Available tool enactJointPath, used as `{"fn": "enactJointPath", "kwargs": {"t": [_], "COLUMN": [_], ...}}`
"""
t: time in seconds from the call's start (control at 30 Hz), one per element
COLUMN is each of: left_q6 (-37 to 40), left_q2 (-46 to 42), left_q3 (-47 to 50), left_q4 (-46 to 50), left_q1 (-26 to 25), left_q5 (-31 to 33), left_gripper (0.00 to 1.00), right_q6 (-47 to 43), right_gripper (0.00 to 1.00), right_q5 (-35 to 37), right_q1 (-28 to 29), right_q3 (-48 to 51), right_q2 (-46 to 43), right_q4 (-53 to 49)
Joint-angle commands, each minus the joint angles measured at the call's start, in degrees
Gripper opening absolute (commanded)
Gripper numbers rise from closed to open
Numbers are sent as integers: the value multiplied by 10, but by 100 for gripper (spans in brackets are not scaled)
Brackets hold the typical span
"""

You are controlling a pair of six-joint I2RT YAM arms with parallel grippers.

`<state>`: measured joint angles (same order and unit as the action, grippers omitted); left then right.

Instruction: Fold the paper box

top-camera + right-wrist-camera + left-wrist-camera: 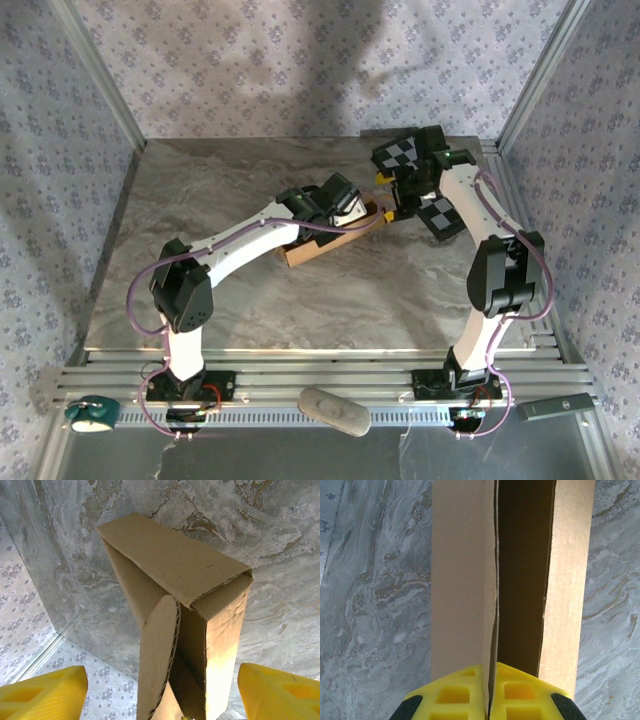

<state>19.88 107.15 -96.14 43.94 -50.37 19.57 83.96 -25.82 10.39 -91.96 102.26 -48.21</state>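
The left arm [245,238] covers most of the paper box [306,252] — both wrist views crop its ends.

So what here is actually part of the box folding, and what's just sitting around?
In the job: paper box; left gripper, pinching a box wall; right gripper, open at the box's end.
Lying about: checkerboard panels; teal round object; grey oval pad; dark flat device.
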Motion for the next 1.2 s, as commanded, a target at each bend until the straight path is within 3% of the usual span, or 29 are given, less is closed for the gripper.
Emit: {"fn": "enactJointPath", "kwargs": {"t": [0.0, 0.27, 0.57, 0.6, 0.67, 0.8, 0.93, 1.17], "left_q6": [-12, -48, -113, -120, -135, -152, -166, -183], "left_q2": [-2, 25, 70, 71, 70, 63, 67, 109], "left_q3": [9, 50, 70, 68, 70, 78, 84, 81], "left_q4": [13, 13, 30, 31, 30, 25, 29, 35], "left_q1": [2, -40, -70, -73, -81, -99, -111, -116], "left_q5": [-22, -43, 11, 15, 26, 46, 64, 132], "left_gripper": [0, 0, 0, 1, 14, 29, 32, 35], "right_q6": [-18, -55, -84, -91, -113, -158, -185, -176], "right_gripper": [81, 83, 80, 79, 78, 77, 76, 75], "right_q5": [37, 31, 10, 9, 6, -37, -86, -95], "right_q1": [-14, -66, -98, -102, -106, -117, -111, -101], "right_q3": [32, 139, 231, 252, 263, 272, 258, 242], "right_q2": [-51, -124, -163, -160, -151, -99, -34, 5], "right_q4": [27, 56, 73, 69, 76, 93, 119, 151]}}
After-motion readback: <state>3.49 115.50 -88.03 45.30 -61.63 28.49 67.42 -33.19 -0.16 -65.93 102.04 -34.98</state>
